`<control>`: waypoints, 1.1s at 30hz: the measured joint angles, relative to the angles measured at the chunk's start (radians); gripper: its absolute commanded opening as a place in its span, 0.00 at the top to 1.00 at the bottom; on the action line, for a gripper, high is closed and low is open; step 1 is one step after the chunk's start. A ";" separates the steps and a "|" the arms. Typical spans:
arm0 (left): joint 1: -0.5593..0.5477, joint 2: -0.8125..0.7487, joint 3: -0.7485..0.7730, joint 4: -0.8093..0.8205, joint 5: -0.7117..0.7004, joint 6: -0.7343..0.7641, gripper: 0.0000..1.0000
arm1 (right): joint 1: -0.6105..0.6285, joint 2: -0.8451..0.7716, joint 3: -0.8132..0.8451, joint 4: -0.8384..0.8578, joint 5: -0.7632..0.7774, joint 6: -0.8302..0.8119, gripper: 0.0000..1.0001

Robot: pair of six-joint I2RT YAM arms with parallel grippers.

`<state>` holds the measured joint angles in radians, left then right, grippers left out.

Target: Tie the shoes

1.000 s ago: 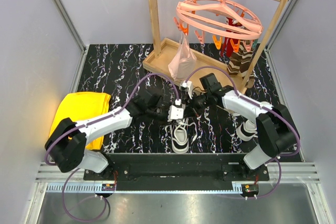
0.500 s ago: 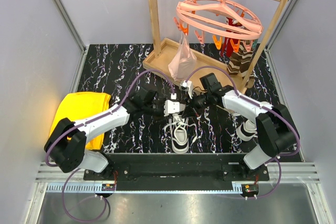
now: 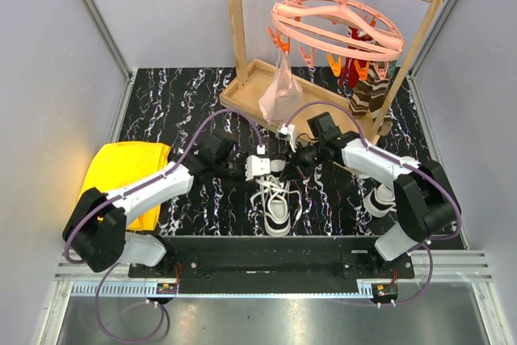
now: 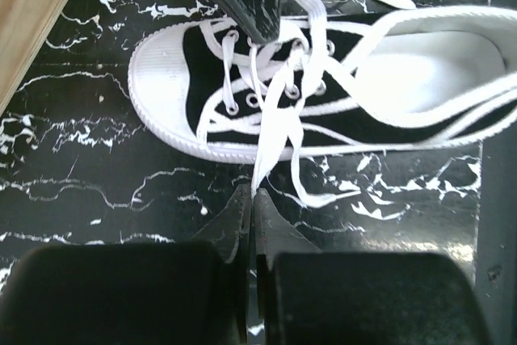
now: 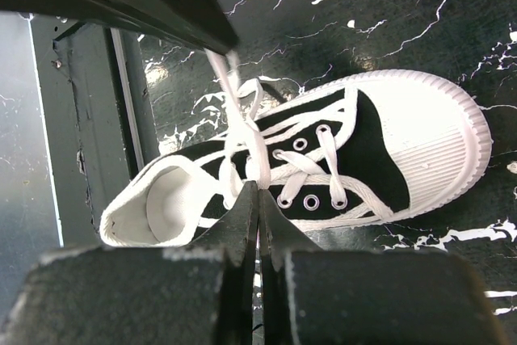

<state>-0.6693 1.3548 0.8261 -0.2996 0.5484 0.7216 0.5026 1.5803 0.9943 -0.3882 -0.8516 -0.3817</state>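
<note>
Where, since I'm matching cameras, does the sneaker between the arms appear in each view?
Top external: sneaker low centre, toe toward the far edge.
Left wrist: sneaker across the upper half, toe left.
Right wrist: sneaker across the middle, toe right.
Shared landmark: black marbled table.

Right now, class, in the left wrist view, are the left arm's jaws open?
No: the left gripper has jaws shut on a white lace of the shoe.
</note>
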 measured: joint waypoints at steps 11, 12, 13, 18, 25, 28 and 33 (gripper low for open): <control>0.006 -0.085 -0.008 -0.053 0.045 -0.076 1.00 | 0.000 0.000 0.000 0.000 0.001 -0.008 1.00; 0.006 -0.068 -0.008 -0.054 0.049 -0.090 1.00 | 0.000 0.000 0.000 0.000 0.001 -0.008 1.00; 0.006 -0.048 -0.008 -0.058 0.052 -0.109 1.00 | 0.000 0.000 0.000 0.000 0.001 -0.008 1.00; 0.008 0.052 -0.008 -0.060 0.057 -0.237 1.00 | 0.000 0.000 0.000 0.000 0.002 -0.011 1.00; 0.016 0.140 -0.008 0.003 0.050 -0.407 1.00 | 0.000 0.000 0.000 0.001 0.002 -0.014 1.00; 0.021 0.187 -0.008 0.045 0.054 -0.484 0.97 | 0.000 0.000 0.000 0.002 0.002 -0.013 1.00; 0.048 0.223 -0.008 0.095 0.108 -0.587 0.71 | 0.000 0.000 0.000 0.002 0.002 -0.010 1.00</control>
<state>-0.6212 1.5780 0.8181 -0.2043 0.6567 0.1345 0.5026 1.5803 0.9939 -0.3859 -0.8497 -0.3916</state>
